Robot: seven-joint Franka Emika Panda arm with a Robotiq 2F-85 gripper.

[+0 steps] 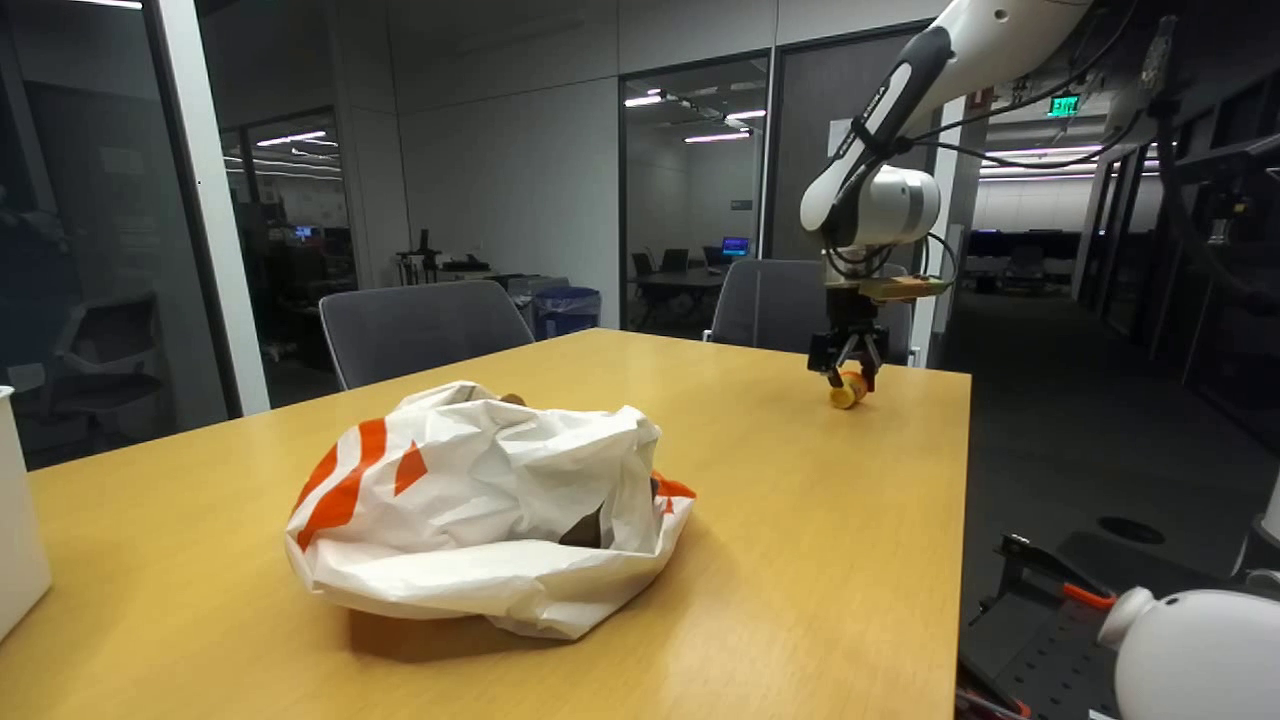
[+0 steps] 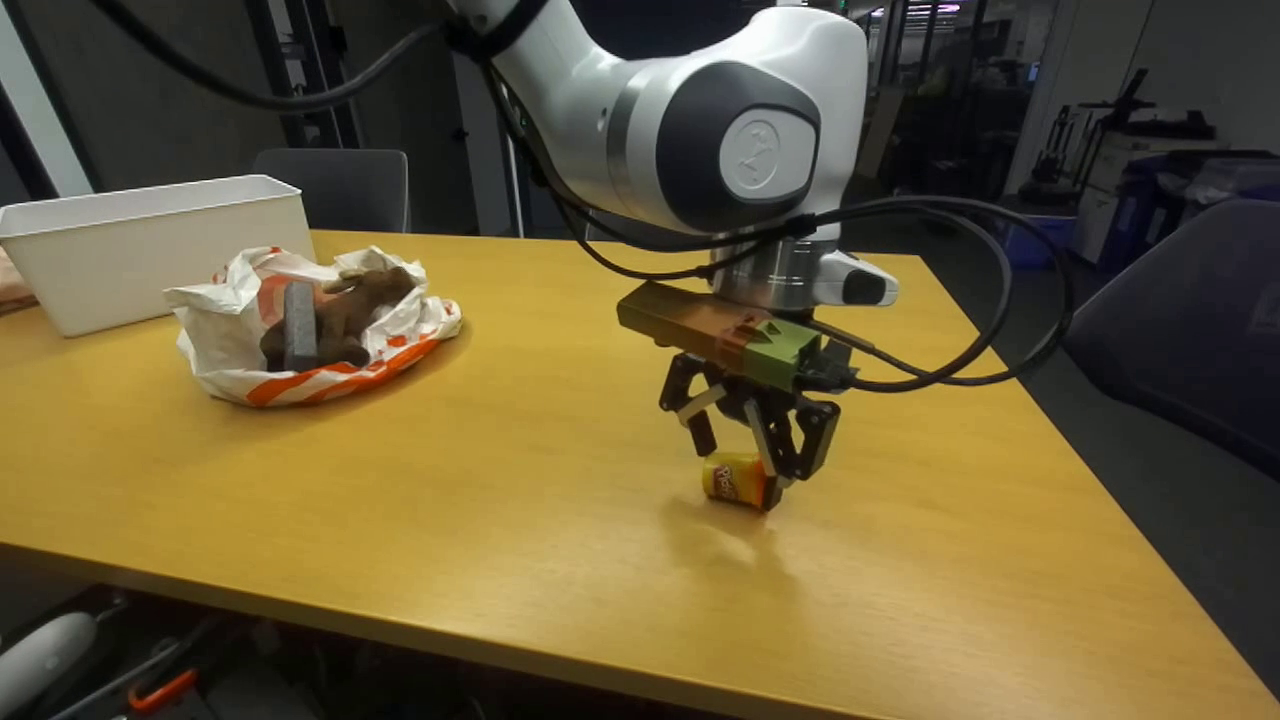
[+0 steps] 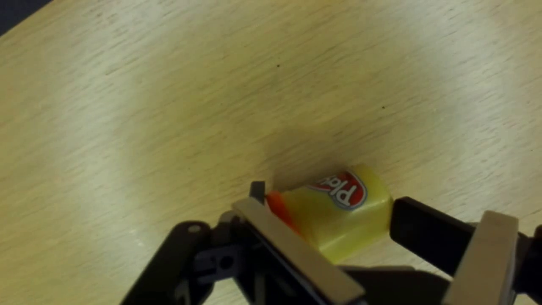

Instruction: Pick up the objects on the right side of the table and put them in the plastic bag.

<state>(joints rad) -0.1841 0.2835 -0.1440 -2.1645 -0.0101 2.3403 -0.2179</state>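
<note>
Yellow tub (image 3: 343, 220): lay on its side on the worktop (image 2: 520, 540), orange lid (image 3: 283, 212) at one end.
Black tool (image 2: 742, 472): straddled the tub from above, a finger at each end; whether it gripped could not be told.
White plastic bag (image 1: 470, 490): sat crumpled, well apart from the tub; in an exterior view a grey block (image 2: 299, 325) and a brown item (image 2: 380, 292) lay inside.
White bin (image 2: 150, 260): stood near the bag.

The yellow tub (image 3: 341, 216) reads "Play," the green sign (image 1: 1064, 105) "EXIT."
</note>
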